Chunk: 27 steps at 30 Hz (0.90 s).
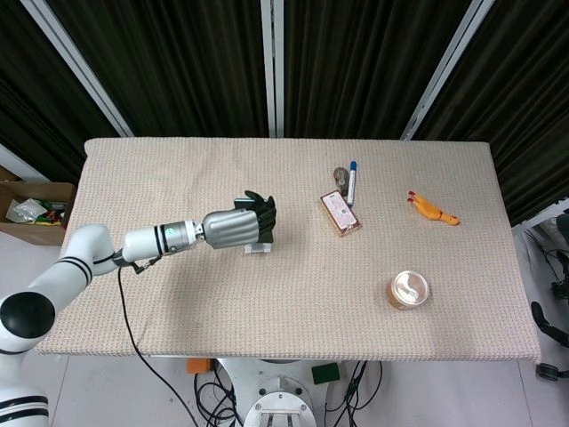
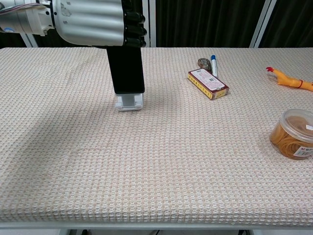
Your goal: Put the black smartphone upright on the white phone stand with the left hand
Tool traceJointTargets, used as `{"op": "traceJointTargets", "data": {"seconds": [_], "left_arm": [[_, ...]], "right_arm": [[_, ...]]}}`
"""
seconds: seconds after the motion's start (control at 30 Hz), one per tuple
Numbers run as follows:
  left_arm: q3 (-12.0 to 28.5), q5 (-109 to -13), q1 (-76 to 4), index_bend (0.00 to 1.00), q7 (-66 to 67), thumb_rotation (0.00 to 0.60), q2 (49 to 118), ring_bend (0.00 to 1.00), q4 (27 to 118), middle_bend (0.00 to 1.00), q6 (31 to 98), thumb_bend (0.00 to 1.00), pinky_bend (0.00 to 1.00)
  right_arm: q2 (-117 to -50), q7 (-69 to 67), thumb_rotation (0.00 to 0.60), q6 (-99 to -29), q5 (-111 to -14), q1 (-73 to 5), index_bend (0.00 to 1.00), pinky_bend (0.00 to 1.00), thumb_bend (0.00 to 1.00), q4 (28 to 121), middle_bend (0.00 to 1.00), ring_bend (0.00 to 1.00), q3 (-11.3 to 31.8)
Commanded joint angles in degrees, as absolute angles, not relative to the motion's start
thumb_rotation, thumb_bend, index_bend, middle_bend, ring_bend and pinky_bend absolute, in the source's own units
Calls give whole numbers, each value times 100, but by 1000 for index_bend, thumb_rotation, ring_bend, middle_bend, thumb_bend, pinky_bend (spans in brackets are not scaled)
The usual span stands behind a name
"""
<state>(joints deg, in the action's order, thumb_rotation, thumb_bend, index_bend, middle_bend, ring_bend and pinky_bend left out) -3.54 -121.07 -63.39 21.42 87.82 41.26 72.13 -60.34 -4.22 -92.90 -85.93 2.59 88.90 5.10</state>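
The black smartphone hangs upright from my left hand, which grips its top end. Its lower edge sits just over the base of the white phone stand, covering the stand's back plate; whether it touches the stand I cannot tell. In the head view my left hand covers the phone, and only a sliver of the white stand shows beneath the fingers. Part of my right hand appears at the right edge of the head view.
A red-brown box, a blue-capped marker and a small round object lie to the right of the stand. A rubber chicken toy and a jar of rubber bands sit at far right.
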Motion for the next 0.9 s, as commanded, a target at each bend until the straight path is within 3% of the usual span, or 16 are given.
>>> {"op": "traceJointTargets", "data": {"seconds": [0.03,0.9], "left_arm": [[-445,-12085,-6356,823,2067,600,8860,572,3990,809,7234,311,535],[-905,-11900,-6443,821,1900,600,9228,570,3564,807,7338,311,534]], "right_arm": [[-6042,-423,600,-9272,-8574,255,0,0,345,8877,0,0,514],[-6058,-380,600,-9166,-8416,272,0,0,346,8830,0,0,528]]}}
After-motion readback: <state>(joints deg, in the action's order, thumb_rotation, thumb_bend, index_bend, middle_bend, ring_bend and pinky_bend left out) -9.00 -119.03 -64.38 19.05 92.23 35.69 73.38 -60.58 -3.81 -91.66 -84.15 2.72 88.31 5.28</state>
